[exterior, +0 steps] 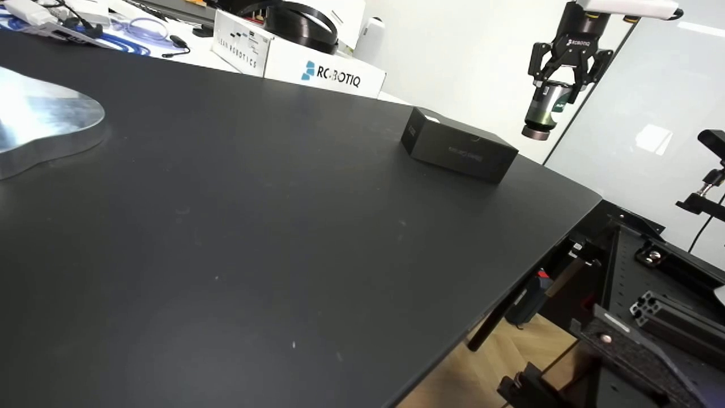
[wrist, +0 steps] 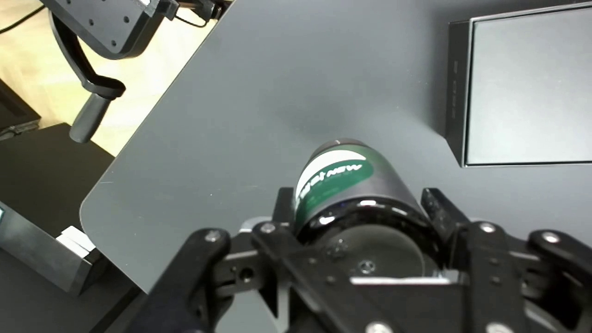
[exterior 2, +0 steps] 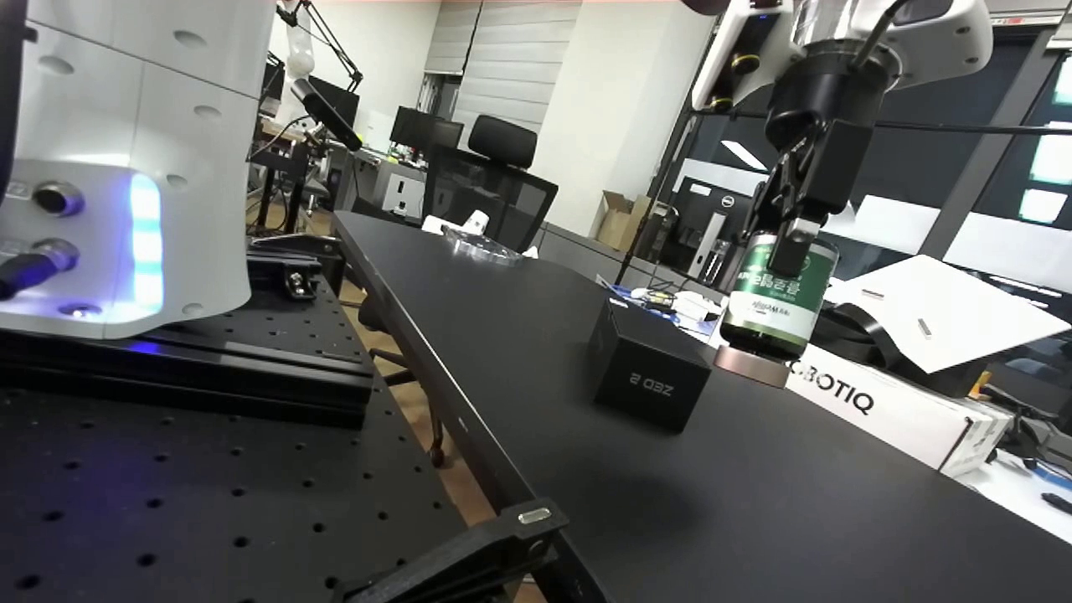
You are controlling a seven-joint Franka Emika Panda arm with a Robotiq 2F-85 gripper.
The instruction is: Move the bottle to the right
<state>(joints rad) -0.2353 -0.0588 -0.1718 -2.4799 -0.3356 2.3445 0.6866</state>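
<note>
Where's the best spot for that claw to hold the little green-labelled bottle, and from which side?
Probably the straight, round body of the bottle, near its upper end, coming from above, as the gripper holds it. The wrist view shows fingers on opposite sides of that cylinder, and the coppery lower end hangs free, which should help setting it down.

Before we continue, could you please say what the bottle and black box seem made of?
The bottle: glossy, probably glass or hard plastic, with bright highlights on its dark end. The black box: matte, likely cardboard, judging by its dull sides and crisp edges.
</note>
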